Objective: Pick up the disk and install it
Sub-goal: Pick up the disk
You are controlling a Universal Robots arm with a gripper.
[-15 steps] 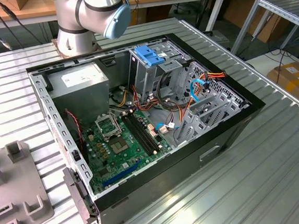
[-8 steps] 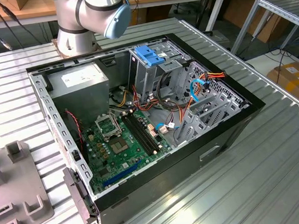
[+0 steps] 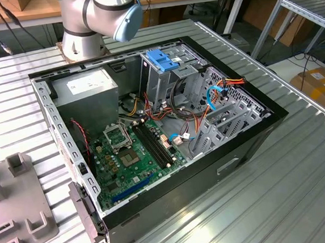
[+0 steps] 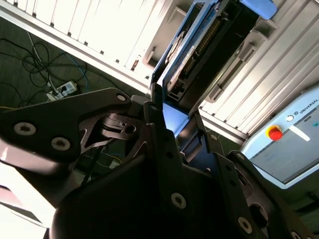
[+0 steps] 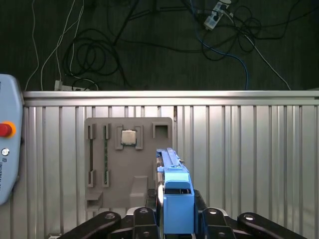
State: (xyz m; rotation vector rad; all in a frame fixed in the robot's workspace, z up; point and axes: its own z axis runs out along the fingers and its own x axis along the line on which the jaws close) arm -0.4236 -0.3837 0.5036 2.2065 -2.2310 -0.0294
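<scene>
claw (image 5: 177,215) clamped on disk (image 5: 175,191) | disk edge-on, held end hidden by claw

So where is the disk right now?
In the first wrist view the disk stands edge-on, clamped in the end effector, above the grey parts tray that lies on the ribbed metal table.

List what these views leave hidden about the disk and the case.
- First wrist view: the disk is edge-on, so its label face is unseen.
- Second wrist view: the disk's near end is behind the gripper, and its far end is cut by the frame edge.
- Exterior view: the drive cage interior is hidden under its blue top.
- Exterior view: the arm is cut by the frame edge.
</scene>
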